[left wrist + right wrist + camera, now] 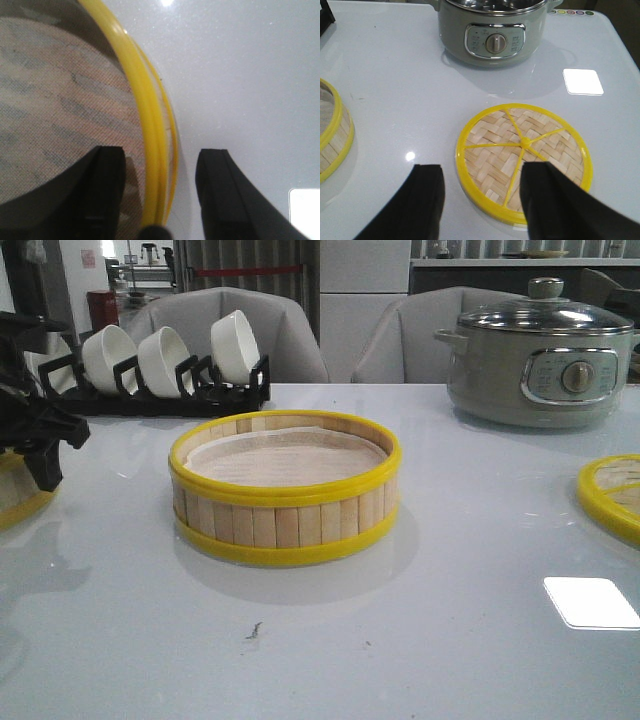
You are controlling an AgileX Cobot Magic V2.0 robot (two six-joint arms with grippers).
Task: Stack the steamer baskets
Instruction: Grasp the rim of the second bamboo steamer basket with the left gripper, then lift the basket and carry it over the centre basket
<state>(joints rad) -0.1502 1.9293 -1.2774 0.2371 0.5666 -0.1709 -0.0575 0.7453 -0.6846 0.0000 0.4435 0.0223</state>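
Observation:
One steamer basket [285,490], with pale slat walls, yellow rims and a paper liner inside, stands in the middle of the table; its edge also shows in the right wrist view [331,134]. A second steamer basket [14,496] sits at the table's left edge. My left gripper [160,165] is open and straddles this basket's yellow rim [144,112], one finger inside over the liner and one outside. In the front view the left gripper [42,440] is the black shape above that basket. My right gripper [485,171] hangs open above the edge of the woven lid [525,150].
The grey-green electric pot [540,352] with a glass lid stands at the back right, just behind the woven lid [614,496]. At the back left, a black rack [150,390] holds white bowls. Grey chairs stand behind the table.

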